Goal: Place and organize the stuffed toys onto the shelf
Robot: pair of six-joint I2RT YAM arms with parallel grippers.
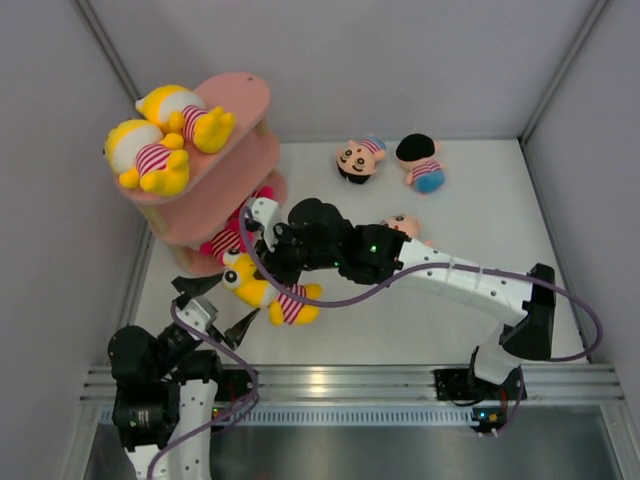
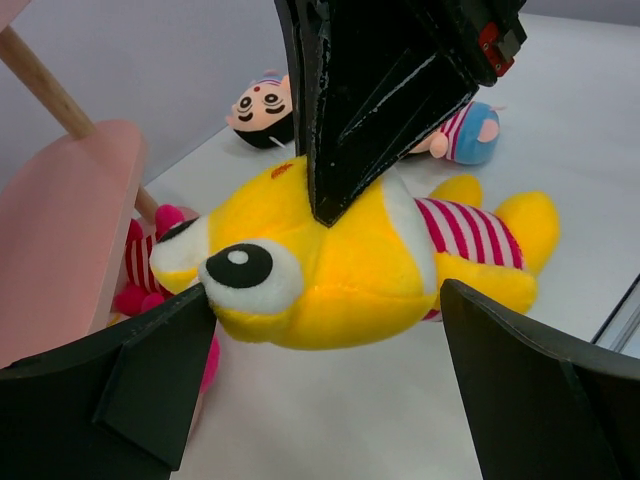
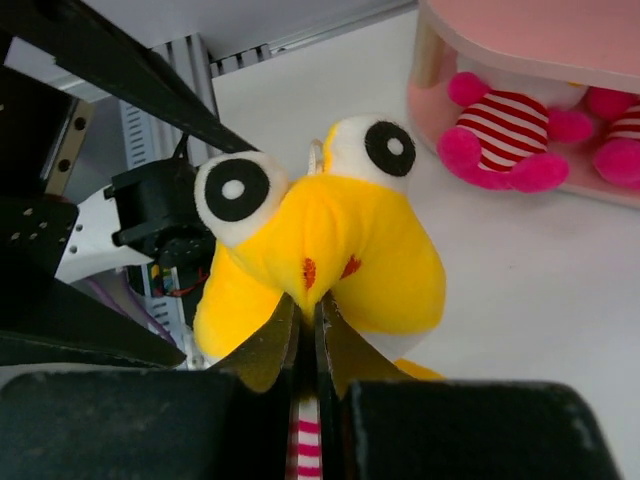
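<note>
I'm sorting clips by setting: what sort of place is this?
Probably a lab robot cell, not a home: plain pale walls box in a white table, an aluminium rail runs along its near edge, and a pink shelf and stuffed toys are the props.

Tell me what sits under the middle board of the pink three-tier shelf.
Magenta plush toys in red-and-white striped shirts lie on the bottom tier; the board above covers their heads.

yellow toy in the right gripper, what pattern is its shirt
Red-and-white stripes on the yellow toy, clearest in the left wrist view.
</note>
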